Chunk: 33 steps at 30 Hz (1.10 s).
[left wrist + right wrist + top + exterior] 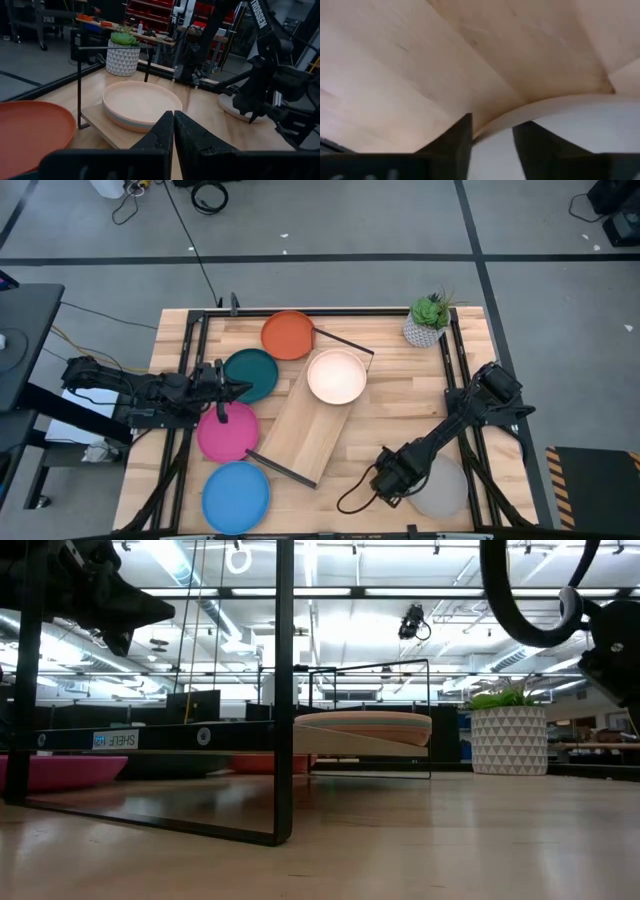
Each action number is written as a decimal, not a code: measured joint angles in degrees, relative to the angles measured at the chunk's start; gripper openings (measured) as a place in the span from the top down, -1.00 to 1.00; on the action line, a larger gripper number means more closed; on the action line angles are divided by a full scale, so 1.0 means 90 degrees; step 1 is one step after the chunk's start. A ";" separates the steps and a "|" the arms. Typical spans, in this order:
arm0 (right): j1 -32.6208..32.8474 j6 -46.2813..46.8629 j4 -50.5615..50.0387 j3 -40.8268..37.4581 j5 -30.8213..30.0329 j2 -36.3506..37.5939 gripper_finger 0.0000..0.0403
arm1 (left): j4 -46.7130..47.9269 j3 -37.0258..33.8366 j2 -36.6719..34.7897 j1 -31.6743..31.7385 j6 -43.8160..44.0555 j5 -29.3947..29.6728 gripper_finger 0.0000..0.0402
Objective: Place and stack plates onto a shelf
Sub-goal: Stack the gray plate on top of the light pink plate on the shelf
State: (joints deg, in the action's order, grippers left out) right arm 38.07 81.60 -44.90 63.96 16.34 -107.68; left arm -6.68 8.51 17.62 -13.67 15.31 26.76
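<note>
The shelf (300, 435) lies slantwise mid-table with the cream plate (336, 376) on its far end; under the cream plate's rim (120, 119) a second plate's edge shows. Orange (288, 335), dark teal (250, 373), pink (227, 432) and bright blue (237, 497) plates rest flat on the table left of the shelf. The grey plate (445, 488) lies at the near right. My left gripper (240, 388) is shut and hovers between the teal and pink plates. My right gripper (392, 480) is open and low at the grey plate's left edge. My right gripper (492, 122) has its fingers on either side of the grey plate's left rim (496, 131), one finger (460, 137) over the bare table and the other over the plate. The plate lies flat on the table. Whether the fingers touch the rim, I cannot tell.
A potted plant (426, 325) stands at the far right corner. Black frame rails (190, 360) run along the table's left and right sides. A loop of cable (350, 502) lies near the right gripper. Bare wood shows between the shelf and the grey plate.
</note>
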 joint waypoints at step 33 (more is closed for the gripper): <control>-0.2083 -0.8693 -0.2887 0.3720 -0.3518 -0.0012 0.94 | 0.0317 0.0002 0.0001 -0.0005 0.1715 -0.0005 0.90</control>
State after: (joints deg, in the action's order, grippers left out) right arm 19.32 3.36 -70.88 97.45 -15.32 -107.79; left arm -3.82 8.54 17.63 -13.72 30.74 26.71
